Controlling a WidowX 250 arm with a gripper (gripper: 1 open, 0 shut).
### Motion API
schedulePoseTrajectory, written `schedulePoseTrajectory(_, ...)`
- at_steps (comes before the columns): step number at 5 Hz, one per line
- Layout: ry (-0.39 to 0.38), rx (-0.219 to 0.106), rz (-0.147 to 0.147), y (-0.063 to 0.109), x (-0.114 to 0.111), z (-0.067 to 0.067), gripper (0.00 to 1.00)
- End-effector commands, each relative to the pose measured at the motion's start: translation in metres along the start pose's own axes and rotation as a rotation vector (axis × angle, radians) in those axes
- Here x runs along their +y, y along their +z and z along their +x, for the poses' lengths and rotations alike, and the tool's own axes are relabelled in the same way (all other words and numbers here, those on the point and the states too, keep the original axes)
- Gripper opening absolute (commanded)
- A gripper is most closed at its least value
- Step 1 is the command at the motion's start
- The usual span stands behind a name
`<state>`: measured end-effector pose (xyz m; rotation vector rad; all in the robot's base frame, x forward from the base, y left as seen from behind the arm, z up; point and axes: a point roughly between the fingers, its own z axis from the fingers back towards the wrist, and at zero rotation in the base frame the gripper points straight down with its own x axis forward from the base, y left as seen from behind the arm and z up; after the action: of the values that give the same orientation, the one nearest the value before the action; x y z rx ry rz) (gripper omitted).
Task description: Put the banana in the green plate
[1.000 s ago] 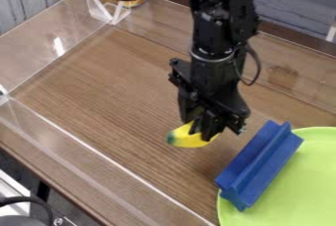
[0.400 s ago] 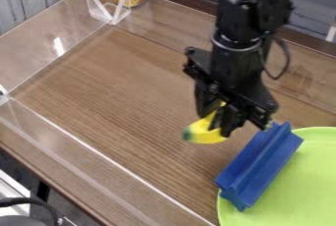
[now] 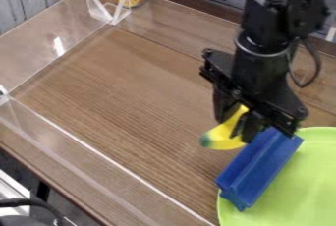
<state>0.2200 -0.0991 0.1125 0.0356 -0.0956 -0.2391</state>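
Your gripper (image 3: 241, 124) has its jaws clamped on the banana (image 3: 226, 138), which hangs just below the black fingers at centre right of the frame, its greenish tip poking out toward the lower left. It looks lifted off the wooden table (image 3: 118, 83), though the gap beneath it is hard to judge from this angle.

Directly to the lower right of the banana lies the blue block (image 3: 260, 169), tilted, with its lower end resting on the rim of the green plate (image 3: 308, 186). The plate fills the lower right corner and runs out of the frame. That block sits between you and the drop zone, so it is the thing to mind.

To do this step well, keep the banana high enough to pass over the block's upper edge instead of nudging it; a bump could push the block further onto the plate or twist the banana in the grip. Carry toward the lower right until the banana is over bare green, past the block. Lower it close to the plate before you let go, since a smooth curved toy would likely roll if dropped from height.
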Motion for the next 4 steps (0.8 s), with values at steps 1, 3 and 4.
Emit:
schedulePoseTrajectory(1, 0.029, -0.073, -0.006, 0.02, -0.008, 0.01, 0.0)
schedulePoseTrajectory(3, 0.068, -0.092, -0.004, 0.028, -0.022, 0.011, 0.0)
schedulePoseTrajectory(4, 0.074, -0.084, -0.006, 0.03, -0.023, 0.008, 0.0)
